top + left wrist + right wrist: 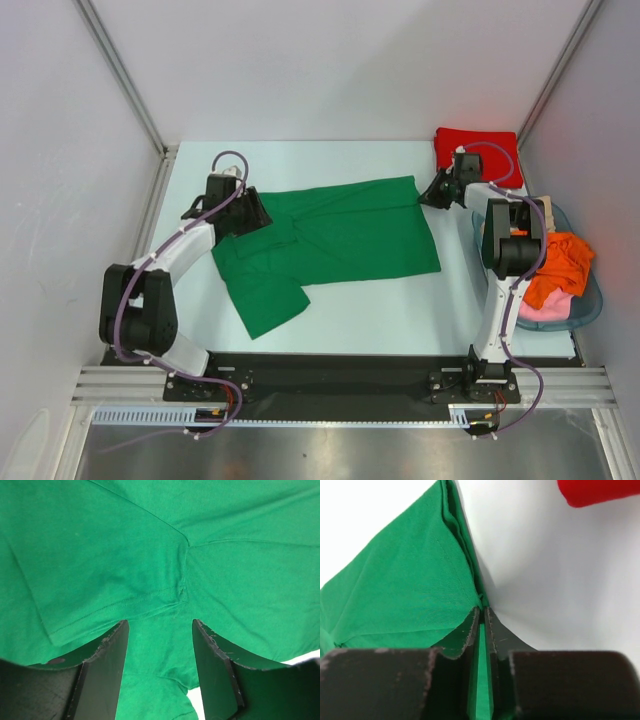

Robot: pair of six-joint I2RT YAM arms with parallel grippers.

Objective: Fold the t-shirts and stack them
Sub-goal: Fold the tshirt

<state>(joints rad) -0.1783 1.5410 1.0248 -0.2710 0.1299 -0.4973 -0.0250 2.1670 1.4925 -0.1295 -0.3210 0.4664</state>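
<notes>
Watch out: your right gripper [481, 612] has only a thin bit of the green shirt [330, 235] pinched tight between its fingers, at the shirt's far right corner. If you pull up fast, that edge may slip out and the corner will flop onto the bench [400, 310].

Your left gripper [160, 625] has its fingers apart. The seam by the sleeve lies under the gap, and the gripper holds nothing. If only the right side lifts, the shirt may drag sideways and bunch up, and then the fold will come out crooked. The sleeve nearest you sticks out too, so it could get tucked in the wrong way.

The red shirt [477, 150] lies folded at the far right corner of the bench, near the right gripper. A wide swing could bump it and mess it up.

The green shirt lies spread out in the middle of the bench, with its sleeve end to the left. The left arm reaches forward and bends inward. Its gripper points down over the shirt's left side, well above the cloth. The right arm stands tall and reaches far forward, with its gripper tipped down low at the shirt's far right corner. More clothes, orange and pink, sit in the basket [592, 295] on the right.
</notes>
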